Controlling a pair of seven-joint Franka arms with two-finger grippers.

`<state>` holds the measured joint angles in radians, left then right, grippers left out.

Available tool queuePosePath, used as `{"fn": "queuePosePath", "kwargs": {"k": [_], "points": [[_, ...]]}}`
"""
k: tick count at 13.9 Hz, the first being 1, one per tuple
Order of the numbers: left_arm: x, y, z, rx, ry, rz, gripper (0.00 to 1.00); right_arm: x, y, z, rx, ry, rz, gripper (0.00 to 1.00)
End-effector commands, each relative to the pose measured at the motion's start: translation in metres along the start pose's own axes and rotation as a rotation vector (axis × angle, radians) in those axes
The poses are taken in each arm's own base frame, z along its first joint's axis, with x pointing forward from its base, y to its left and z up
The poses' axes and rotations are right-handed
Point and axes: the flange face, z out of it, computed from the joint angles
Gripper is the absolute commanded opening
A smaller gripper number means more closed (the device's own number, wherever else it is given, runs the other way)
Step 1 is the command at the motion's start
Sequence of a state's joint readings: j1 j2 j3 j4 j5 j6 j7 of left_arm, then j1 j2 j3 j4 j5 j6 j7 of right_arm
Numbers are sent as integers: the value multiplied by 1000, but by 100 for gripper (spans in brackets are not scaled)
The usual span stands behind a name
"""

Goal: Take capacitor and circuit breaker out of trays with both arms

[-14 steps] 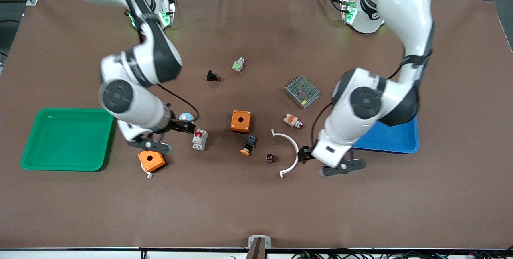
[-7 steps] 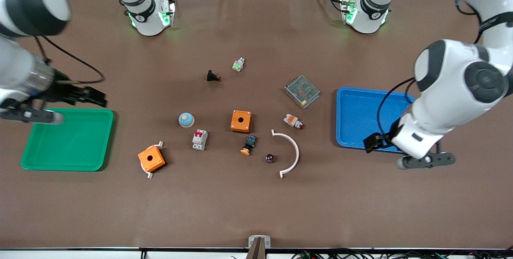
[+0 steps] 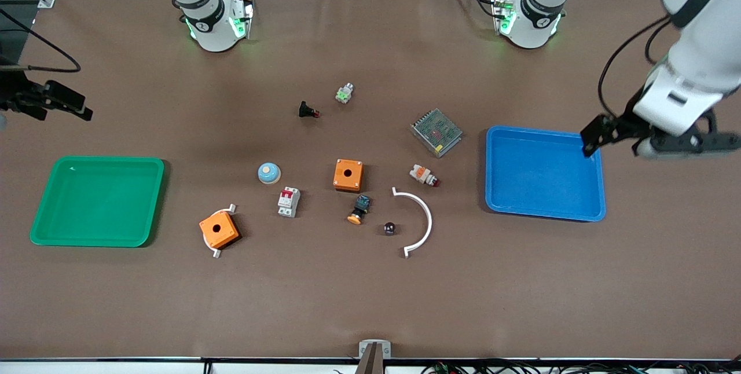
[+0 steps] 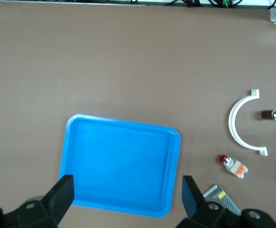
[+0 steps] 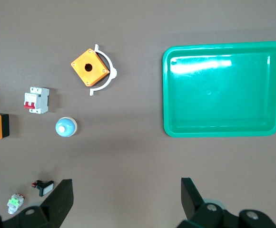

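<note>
With capacitor [image 3: 389, 227] and circuit breaker [image 3: 288, 201] already on the table outside both empty trays [image 3: 98, 201], left gripper [image 3: 596, 136] and right gripper [image 3: 55, 102], both wide open and empty, should simply retreat clear

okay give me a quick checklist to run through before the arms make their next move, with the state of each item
1. Capacitor out of the trays: ok, on the table beside the white arc piece.
2. Circuit breaker out of the trays: ok, on the table beside the blue-domed button.
3. Green tray has no parts in it: ok.
4. Blue tray has no parts in it: ok.
5. Left gripper open and holding nothing: ok, over the blue tray's corner toward the left arm's end.
6. Right gripper open and holding nothing: ok, over bare table at the right arm's end.
</note>
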<state>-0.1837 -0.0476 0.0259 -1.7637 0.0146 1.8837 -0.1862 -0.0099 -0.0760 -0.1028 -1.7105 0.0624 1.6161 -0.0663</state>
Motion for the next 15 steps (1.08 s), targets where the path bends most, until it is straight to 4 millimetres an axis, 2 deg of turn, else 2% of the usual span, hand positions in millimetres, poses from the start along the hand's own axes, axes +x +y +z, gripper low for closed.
{"fn": "queuePosePath", "kwargs": {"k": [1, 4, 6, 10, 15], "points": [[-23, -7, -11, 6, -10, 7, 100, -16, 16, -6, -7, 21, -14, 100], [-6, -5, -25, 10, -11, 8, 100, -16, 11, -7, -8, 22, -23, 100], [-2, -6, -23, 37, -60, 48, 100, -14, 5, -7, -11, 26, -35, 100], [-2, -10, -36, 30, -67, 45, 100, -12, -27, -8, -81, 20, -109, 100], [8, -13, -45, 31, -84, 33, 100, -12, -28, -7, -72, 18, -110, 100]]}}
